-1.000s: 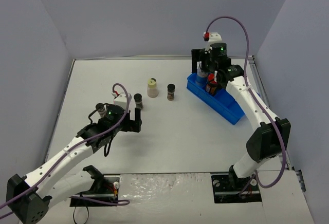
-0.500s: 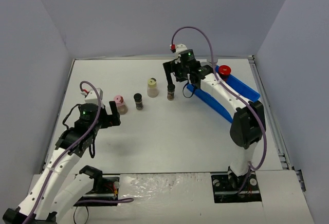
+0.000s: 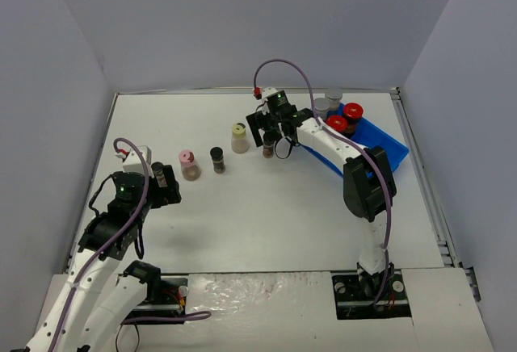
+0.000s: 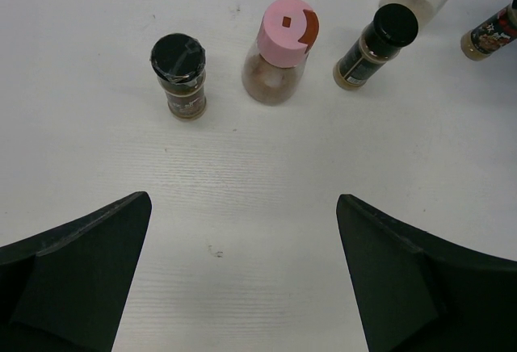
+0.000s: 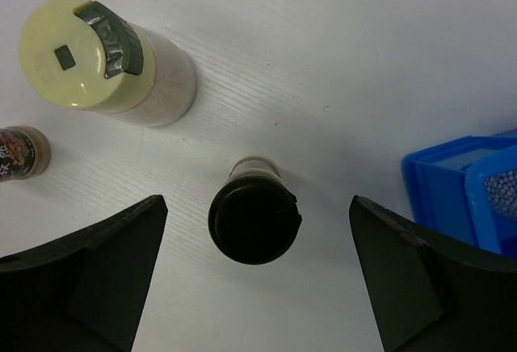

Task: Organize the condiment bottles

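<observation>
Top external view: the white table (image 3: pixel 266 223) carries a blue plastic divided tray (image 3: pixel 388 137) at far right. In it stand one red-lidded jar (image 3: pixel 353 111), another red-lidded jar (image 3: pixel 337 123), and two grey-capped jars (image 3: pixel 333 94) at its far end. The right gripper (image 5: pixel 257 207), fingers spread, straddles a tiny dark-capped jar (image 5: pixel 254 223) without touching it, near the cream-lidded jar (image 5: pixel 89 53). The left gripper (image 4: pixel 242 199) hangs wide apart and empty, short of the pink-lidded jar (image 4: pixel 283 49) and a black-capped spice jar (image 4: pixel 179 73).
</observation>
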Robot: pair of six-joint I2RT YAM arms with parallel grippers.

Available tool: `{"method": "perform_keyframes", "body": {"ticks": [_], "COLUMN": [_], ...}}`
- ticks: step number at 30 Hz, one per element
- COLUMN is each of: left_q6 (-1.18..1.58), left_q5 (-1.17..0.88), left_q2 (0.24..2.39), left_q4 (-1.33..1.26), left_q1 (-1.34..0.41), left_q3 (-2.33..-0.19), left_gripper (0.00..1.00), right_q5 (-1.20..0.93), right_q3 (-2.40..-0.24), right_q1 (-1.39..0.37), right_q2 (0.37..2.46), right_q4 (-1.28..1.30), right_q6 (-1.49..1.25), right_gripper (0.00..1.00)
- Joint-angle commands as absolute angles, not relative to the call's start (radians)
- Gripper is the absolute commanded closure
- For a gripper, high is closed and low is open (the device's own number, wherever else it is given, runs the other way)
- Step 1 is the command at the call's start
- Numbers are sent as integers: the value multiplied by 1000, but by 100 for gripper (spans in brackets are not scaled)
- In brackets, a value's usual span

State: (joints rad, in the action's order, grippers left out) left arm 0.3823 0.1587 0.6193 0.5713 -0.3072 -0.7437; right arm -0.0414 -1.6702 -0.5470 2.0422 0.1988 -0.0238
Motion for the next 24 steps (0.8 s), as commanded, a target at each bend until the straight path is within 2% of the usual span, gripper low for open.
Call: {"method": "perform_keyframes", "body": {"ticks": [1, 10, 19, 24], "left_q6": [353, 348, 347, 347], "left_q5": [181, 176, 172, 168], "left_q2": [640, 650, 655, 658], "left_q4": [509, 502, 500, 499], "left_q1": [-295, -278, -275, -275], "left_q3": [-758, -759, -758, -758], "left_gripper": [3, 3, 3, 3], "right_q5": [-25, -2, 63, 73], "right_q3": [-1710, -1686, -1680, -1662], "right_q1": [-563, -564, -561, -563], "right_q2": [2044, 2056, 2056, 1990], "right_q4": [164, 161, 158, 158], "right_q6": [-15, -18, -11, -16], "right_gripper": [9, 26, 63, 89]}}
